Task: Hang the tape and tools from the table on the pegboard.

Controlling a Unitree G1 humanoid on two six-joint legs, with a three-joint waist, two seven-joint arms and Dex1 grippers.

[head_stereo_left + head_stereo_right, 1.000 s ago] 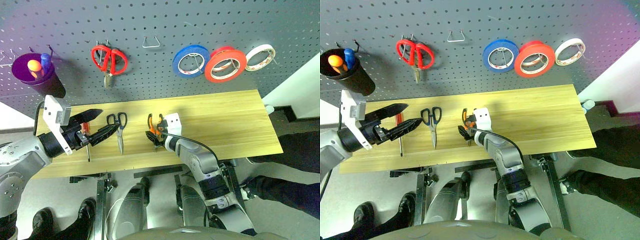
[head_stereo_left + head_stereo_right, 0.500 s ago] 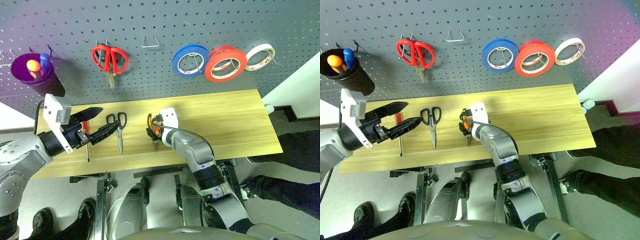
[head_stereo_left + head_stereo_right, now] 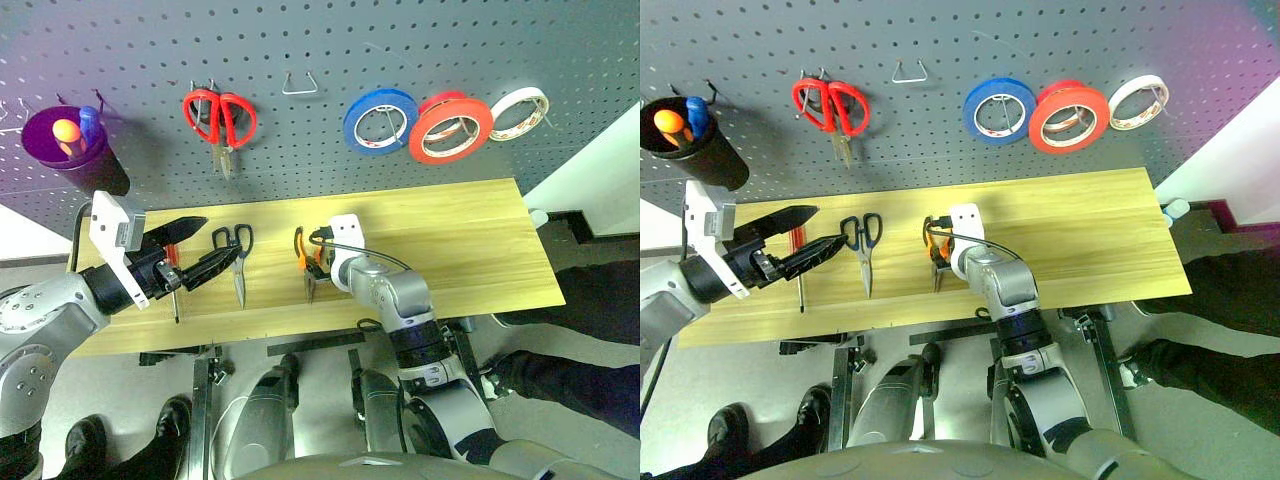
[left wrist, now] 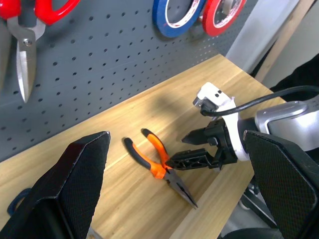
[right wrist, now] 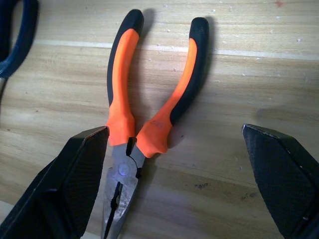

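Observation:
The orange-handled pliers (image 5: pixel 144 124) lie flat on the table (image 3: pixel 460 240), jaws toward its near edge. My right gripper (image 3: pixel 316 258) is open and angled down over them, one finger on each side of the handles, touching nothing. The dark-handled scissors (image 3: pixel 236 255) lie to the left. Further left, the red-handled screwdriver (image 3: pixel 174 295) is partly hidden by my left gripper (image 3: pixel 195 250), which hovers open and empty above the table. The orange-red tape (image 3: pixel 450 128) hangs on the pegboard (image 3: pixel 300 150).
On the pegboard hang red-handled scissors (image 3: pixel 220 120), a blue roll (image 3: pixel 380 120), a white roll (image 3: pixel 520 112) and a purple cup (image 3: pixel 70 145) with small items. An empty wire hook (image 3: pixel 301 84) sits between the red scissors and the blue roll.
My right gripper has tipped downward over the pliers, staying open. The left arm has held still. The red scissors on the pegboard sway slightly.

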